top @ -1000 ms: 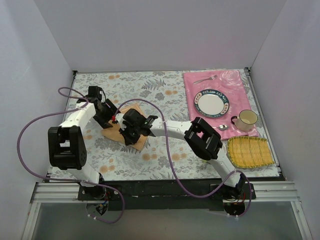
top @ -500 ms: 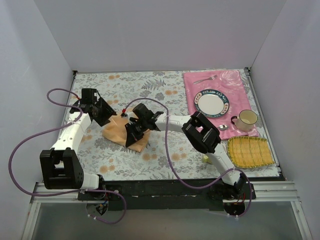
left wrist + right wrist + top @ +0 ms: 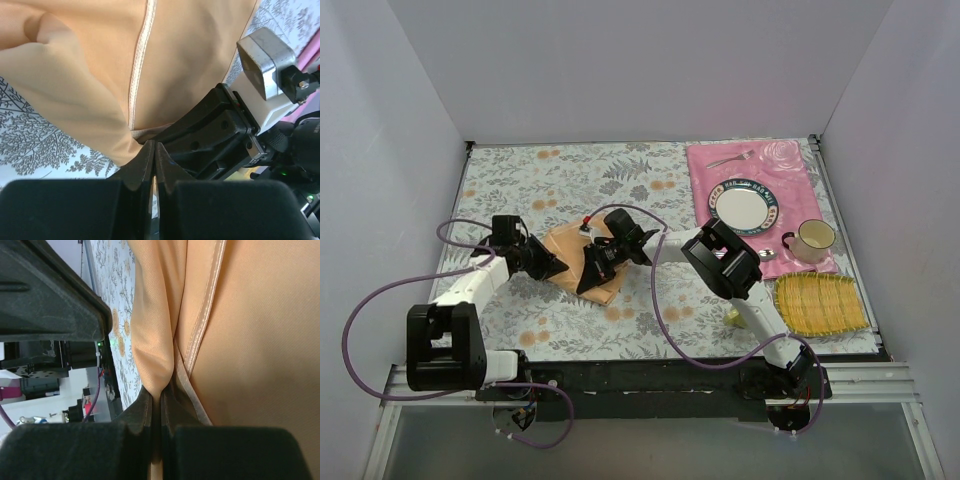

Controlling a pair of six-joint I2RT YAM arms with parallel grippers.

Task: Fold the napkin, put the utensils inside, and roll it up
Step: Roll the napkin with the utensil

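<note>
The peach-orange napkin lies rumpled and partly folded on the floral tablecloth, left of centre. My right gripper is shut on a raised fold of the napkin; from above, that gripper sits at the cloth's near edge. My left gripper is shut, its tips meeting at a corner of the napkin, and from above it stands at the cloth's left side. The fork lies on the pink placemat. The spoon lies near the cup.
A rimmed plate and a cream cup stand on the placemat at the right. A yellow woven mat lies in front of them. White walls close in three sides.
My left gripper has swung from the napkin's far left side to its near left edge and shut there. The right gripper kept its grip and held the cloth nearly in place.
</note>
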